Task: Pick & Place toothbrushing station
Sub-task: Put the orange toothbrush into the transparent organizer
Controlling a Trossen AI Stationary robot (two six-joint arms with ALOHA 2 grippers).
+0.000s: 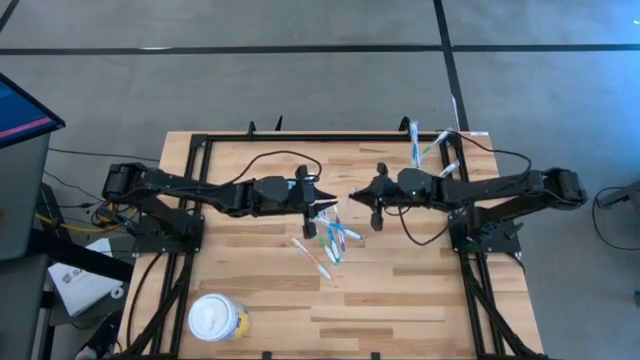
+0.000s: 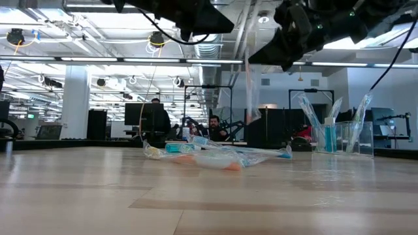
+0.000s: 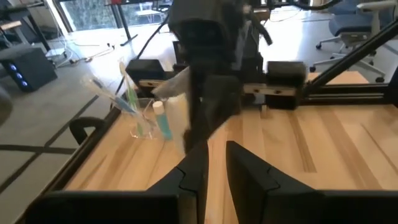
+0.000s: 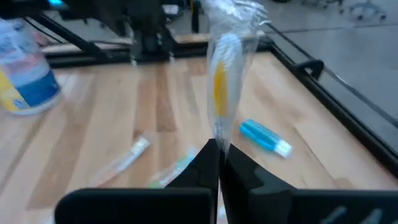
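Here our right hand (image 4: 219, 155) pinches a wrapped toothbrush (image 4: 222, 87), raised above the wooden surface (image 1: 400, 290). Our left hand (image 3: 214, 163), fingers slightly parted and holding nothing, hovers over the loose toothbrushes (image 1: 325, 240). The clear tumbler (image 1: 428, 150) stands at the far edge.

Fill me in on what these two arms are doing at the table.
The right gripper is shut on a wrapped toothbrush, holding it up above the middle of the table. The left gripper faces it, slightly open and holding nothing. More wrapped toothbrushes and a blue tube lie loose on the wood. A clear tumbler at the far right corner already holds several brushes.
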